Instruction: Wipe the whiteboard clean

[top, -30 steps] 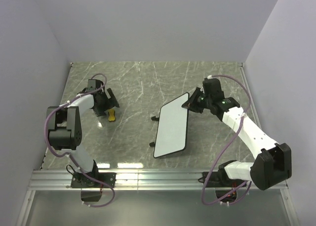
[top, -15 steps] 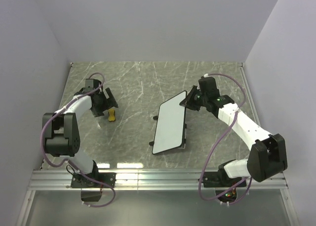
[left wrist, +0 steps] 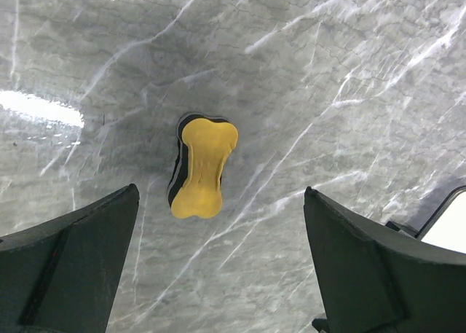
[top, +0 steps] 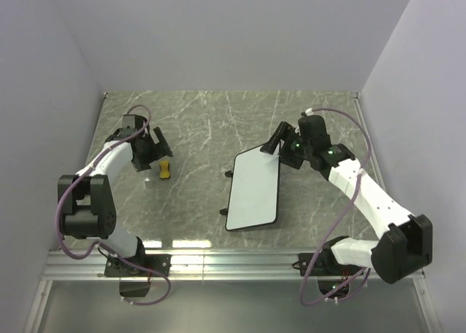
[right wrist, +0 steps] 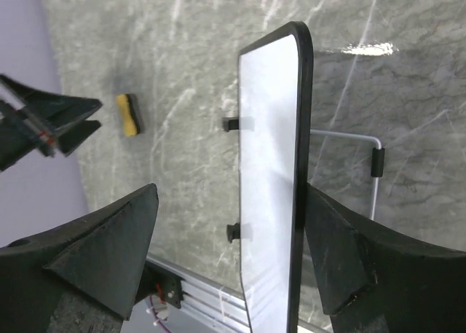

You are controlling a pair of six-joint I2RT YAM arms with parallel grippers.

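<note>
The whiteboard [top: 253,189] rests right of the table's middle, and I see no marks on its white face. In the right wrist view the whiteboard [right wrist: 269,165] runs edge-on between the jaws. My right gripper [top: 280,149] is open at the board's far right corner. The right gripper [right wrist: 229,191] has one finger close to the black rim, the other well apart. A yellow eraser [top: 165,170] lies at the left. My left gripper [top: 157,152] hovers open just behind it. The eraser [left wrist: 200,169] lies ahead of the left gripper [left wrist: 222,260], untouched.
A thin white wire stand [right wrist: 371,158] with black clips shows behind the board. Walls close the table on three sides, and a metal rail [top: 233,260] runs along the near edge. A corner of the board [left wrist: 450,227] shows in the left wrist view.
My right gripper has opened and let go of the board's far corner, and the board has shifted slightly. The left gripper widened a little and shifted near the eraser.
</note>
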